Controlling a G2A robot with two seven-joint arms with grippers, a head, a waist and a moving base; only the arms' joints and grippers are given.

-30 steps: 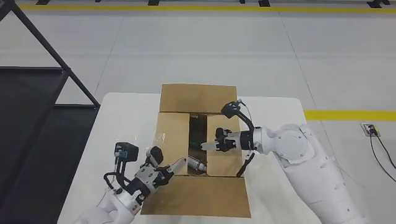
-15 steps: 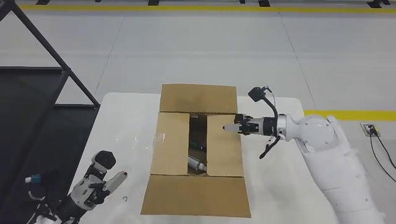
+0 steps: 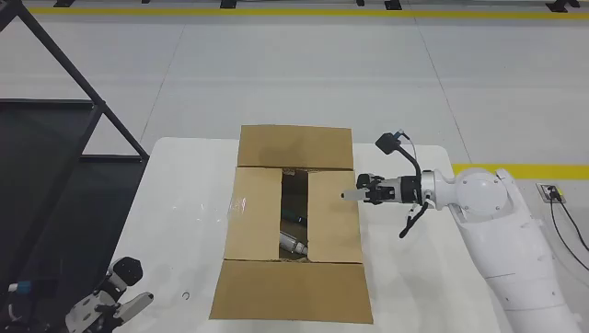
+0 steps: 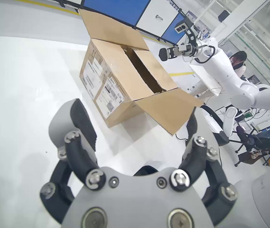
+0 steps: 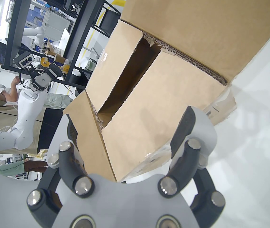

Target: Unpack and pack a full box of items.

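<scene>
Two grippers are both hanging open and empty. The right gripper [image 3: 351, 195] is hovering at the right edge of the cardboard box [image 3: 253, 213], just over the right inner flap [image 3: 331, 218], with its tips pointing toward the box middle. In its wrist view the right gripper [image 5: 130, 124] is holding its fingers [image 5: 188, 124] wide apart with nothing between them, and the cardboard box [image 5: 149, 110] is lying just beyond.

The left gripper [image 3: 129, 289] is sitting well apart from the box, out by the near left corner of the white table [image 3: 184, 204]. In its wrist view the left gripper [image 4: 137, 122] is also standing wide with bare pads [image 4: 82, 119], facing the labelled side of the cardboard box [image 4: 101, 81].

The box is resting in the middle of the table. Its far flap [image 3: 294, 144] and near flap [image 3: 294, 292] are lying folded outward, and the two inner flaps are lying down with a gap between them. Through the gap a pale bottle-like item [image 3: 293, 241] and a dark item [image 3: 293, 206] are showing inside the box. I cannot tell what they are.
</scene>
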